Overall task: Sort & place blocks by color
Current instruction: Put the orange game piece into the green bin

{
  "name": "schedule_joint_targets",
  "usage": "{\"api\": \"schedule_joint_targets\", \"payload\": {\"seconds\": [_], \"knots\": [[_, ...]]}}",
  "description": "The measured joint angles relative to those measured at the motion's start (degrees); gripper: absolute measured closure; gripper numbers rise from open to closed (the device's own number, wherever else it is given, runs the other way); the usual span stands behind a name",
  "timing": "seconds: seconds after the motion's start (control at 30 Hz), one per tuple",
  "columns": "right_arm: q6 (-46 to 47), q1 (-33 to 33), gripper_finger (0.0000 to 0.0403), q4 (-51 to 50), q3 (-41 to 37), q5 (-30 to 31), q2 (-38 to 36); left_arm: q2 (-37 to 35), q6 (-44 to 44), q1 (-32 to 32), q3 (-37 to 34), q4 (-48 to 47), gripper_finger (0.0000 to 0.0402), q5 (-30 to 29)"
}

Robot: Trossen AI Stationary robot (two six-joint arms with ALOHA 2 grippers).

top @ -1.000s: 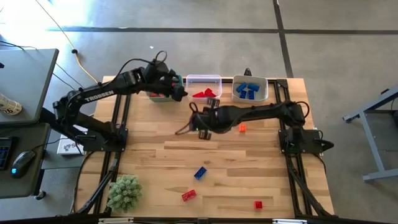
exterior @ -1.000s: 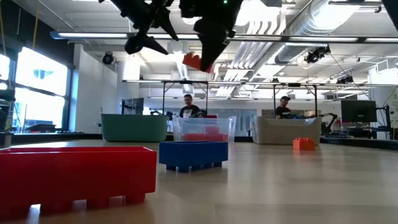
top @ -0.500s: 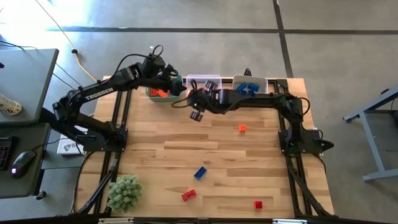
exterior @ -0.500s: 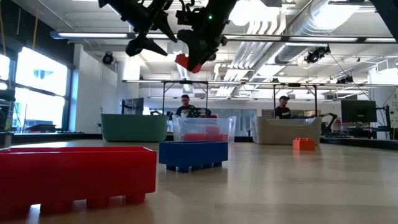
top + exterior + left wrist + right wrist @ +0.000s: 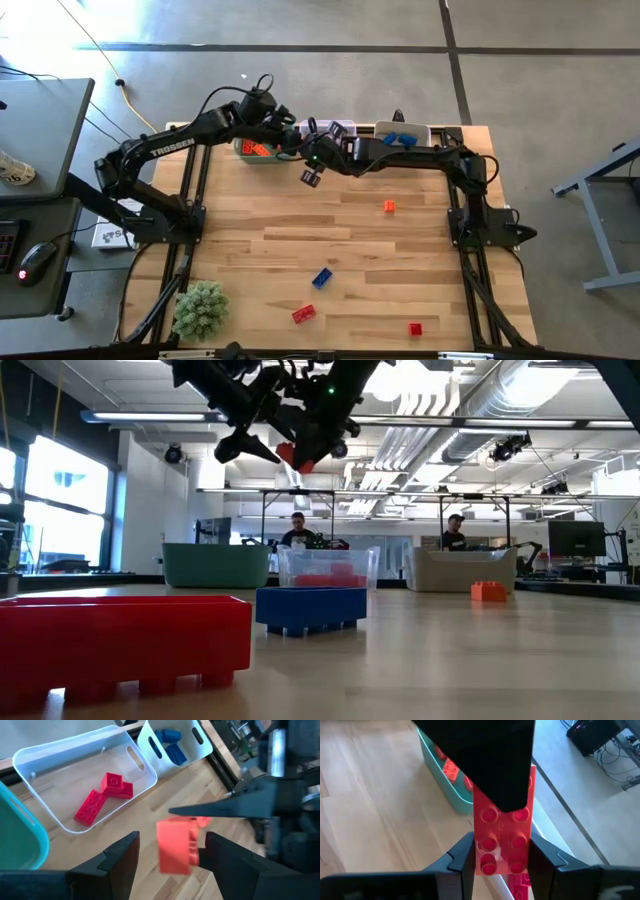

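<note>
Right pincer (image 5: 500, 865) grips one red block (image 5: 504, 837); three in clear bin (image 5: 85, 795)

The high view looks straight down on the whole table (image 5: 330, 250). The low view sits at tabletop height, level, facing the far bins. The 2 wrist views look closely past their own fingers; all 4 share the clear bin (image 5: 75, 780).
</note>
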Motion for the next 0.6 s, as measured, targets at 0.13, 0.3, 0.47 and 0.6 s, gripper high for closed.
{"api": "schedule_joint_targets", "payload": {"seconds": [0.13, 0.3, 0.47, 0.6], "knots": [[0.1, 0.0, 0.0292, 0.1, 0.0, -0.5, 0.0, 0.3, 1.3, 0.4, 0.0, 0.9, 0.0185, 0.6], [0.1, 0.0, 0.0292, 1.2, 0.0, 0.5, 0.0, 1.5, 0.8, 0.5, 0.0, 0.8, 0.0195, 4.9], [0.1, 0.0, 0.0292, 0.8, 0.0, 0.4, 0.0, 2.7, 0.9, 0.4, 0.1, 0.9, 0.0205, 6.0], [1.5, 0.0, 0.0292, 0.2, 0.0, 0.0, 0.0, 2.9, 2.5, 0.4, 0.1, 1.1, 0.0214, 5.9]]}}
